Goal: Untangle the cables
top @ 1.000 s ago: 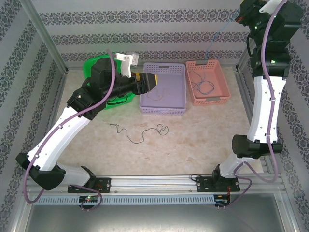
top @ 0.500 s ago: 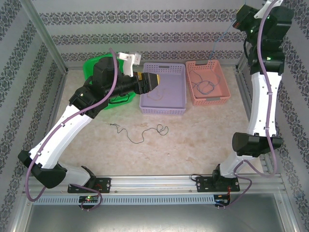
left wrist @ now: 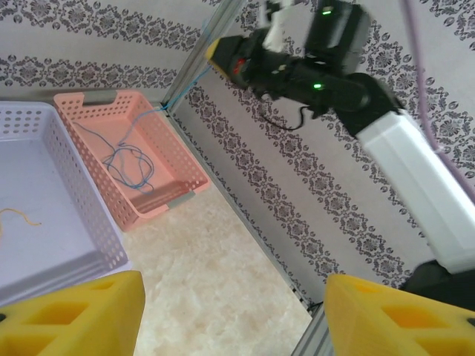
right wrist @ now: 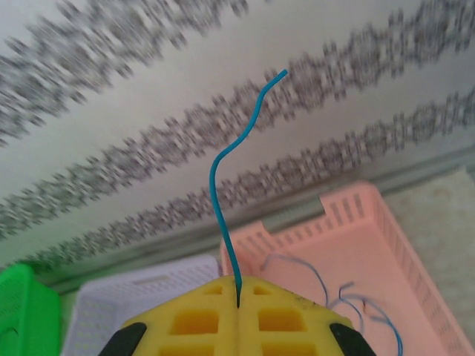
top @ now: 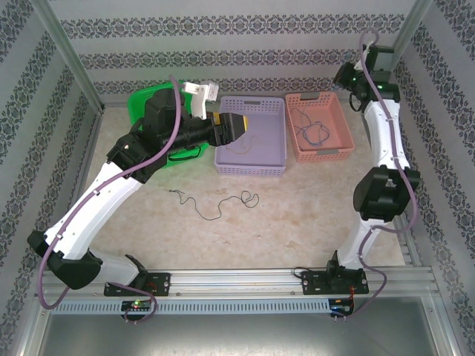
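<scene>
A thin black cable [top: 215, 205] lies in loose squiggles on the table in front of the baskets. My right gripper [right wrist: 237, 298] is shut on a blue-green cable [right wrist: 220, 178], whose free end sticks up past the pads. In the left wrist view this cable [left wrist: 184, 89] runs from the right gripper [left wrist: 223, 52] down into the pink basket [left wrist: 174, 172], where its coils [top: 310, 130] lie. A pale strand [left wrist: 18, 215] rests in the purple basket [left wrist: 83, 211]. My left gripper [top: 242, 124] hangs open over the purple basket's left edge, nothing between its yellow fingers [left wrist: 74, 315].
Three baskets stand in a row at the back: green [top: 141, 100], purple [top: 250, 170] and pink [top: 320, 153]. Patterned walls close in the back and sides. An aluminium rail [top: 237, 278] runs along the near edge by the arm bases.
My right arm has come down from the upper right corner and now holds the blue-green cable lower, just behind the pink basket. The left arm has barely moved.
</scene>
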